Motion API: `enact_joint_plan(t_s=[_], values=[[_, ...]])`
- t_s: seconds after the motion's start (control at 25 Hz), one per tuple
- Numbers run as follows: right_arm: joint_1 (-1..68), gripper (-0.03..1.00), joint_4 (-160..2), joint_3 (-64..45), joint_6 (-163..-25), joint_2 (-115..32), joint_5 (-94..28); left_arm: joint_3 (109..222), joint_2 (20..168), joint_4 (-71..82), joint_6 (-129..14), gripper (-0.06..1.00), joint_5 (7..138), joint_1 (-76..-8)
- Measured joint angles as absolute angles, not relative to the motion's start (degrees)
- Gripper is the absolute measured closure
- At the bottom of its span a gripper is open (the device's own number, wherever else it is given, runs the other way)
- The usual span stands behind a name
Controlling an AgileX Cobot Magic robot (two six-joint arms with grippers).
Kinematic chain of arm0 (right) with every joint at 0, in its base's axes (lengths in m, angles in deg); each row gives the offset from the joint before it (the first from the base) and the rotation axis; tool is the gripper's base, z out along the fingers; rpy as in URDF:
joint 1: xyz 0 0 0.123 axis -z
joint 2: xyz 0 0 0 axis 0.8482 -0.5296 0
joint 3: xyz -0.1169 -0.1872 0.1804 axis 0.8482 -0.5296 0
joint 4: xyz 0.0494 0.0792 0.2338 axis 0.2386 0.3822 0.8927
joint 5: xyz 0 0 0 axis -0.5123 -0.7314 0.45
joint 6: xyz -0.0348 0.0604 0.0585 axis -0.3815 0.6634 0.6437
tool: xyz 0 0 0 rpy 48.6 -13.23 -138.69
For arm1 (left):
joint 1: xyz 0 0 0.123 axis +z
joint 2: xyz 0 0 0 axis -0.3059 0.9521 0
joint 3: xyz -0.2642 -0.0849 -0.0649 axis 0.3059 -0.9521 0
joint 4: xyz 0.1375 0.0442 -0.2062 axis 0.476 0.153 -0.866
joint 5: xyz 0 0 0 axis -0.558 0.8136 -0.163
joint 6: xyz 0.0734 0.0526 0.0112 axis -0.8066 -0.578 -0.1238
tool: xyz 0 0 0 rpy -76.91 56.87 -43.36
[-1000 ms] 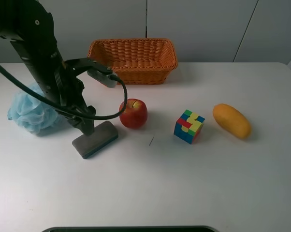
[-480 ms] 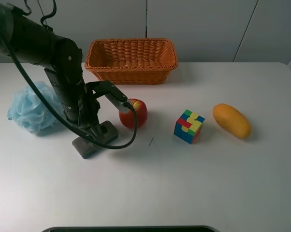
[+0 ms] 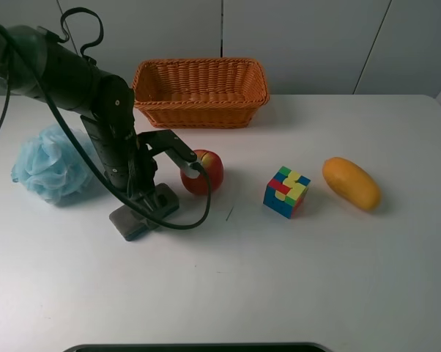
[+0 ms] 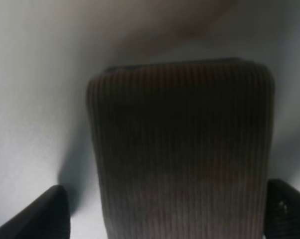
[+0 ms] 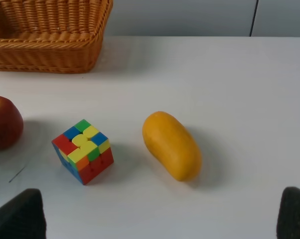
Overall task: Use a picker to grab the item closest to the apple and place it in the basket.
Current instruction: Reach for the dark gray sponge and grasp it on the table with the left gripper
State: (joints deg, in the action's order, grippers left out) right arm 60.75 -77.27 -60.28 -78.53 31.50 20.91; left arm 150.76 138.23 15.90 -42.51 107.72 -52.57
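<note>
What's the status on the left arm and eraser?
Left gripper open, straddling eraser, not yet shut. Eraser flat on table beside apple. Right gripper open, empty. Basket empty, nothing in the way.

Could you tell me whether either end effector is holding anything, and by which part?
Nothing is held. The left end effector straddles the eraser, open; the right end effector is open and empty.

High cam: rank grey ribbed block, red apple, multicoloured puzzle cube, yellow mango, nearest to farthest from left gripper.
1. Grey ribbed block, directly under the left gripper.
2. Red apple, just right.
3. Multicoloured puzzle cube, mid-table.
4. Yellow mango, far right.
</note>
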Motion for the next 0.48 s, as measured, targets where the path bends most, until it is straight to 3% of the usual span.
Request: enact_joint_plan(t_s=[0.16,0.24,0.32,0.48], values=[[60.7,0.27,-77.3,-60.3,-78.5,31.5,20.9,150.9,138.2,16.1,-42.5,0.21,107.7,-52.6],[60.7,0.27,-77.3,-60.3,-78.5,31.5,20.9,150.9,138.2,16.3,-42.5,0.26,107.7,-52.6],[60.7,0.27,-77.3,-60.3,-78.5,31.5,20.9,150.9,138.2,16.3,-42.5,0.39,107.7,-52.6],[60.7,0.27,-77.3,-60.3,-78.5,31.5,20.9,151.0,138.2,16.4,-42.6,0.41,107.7,-52.6]])
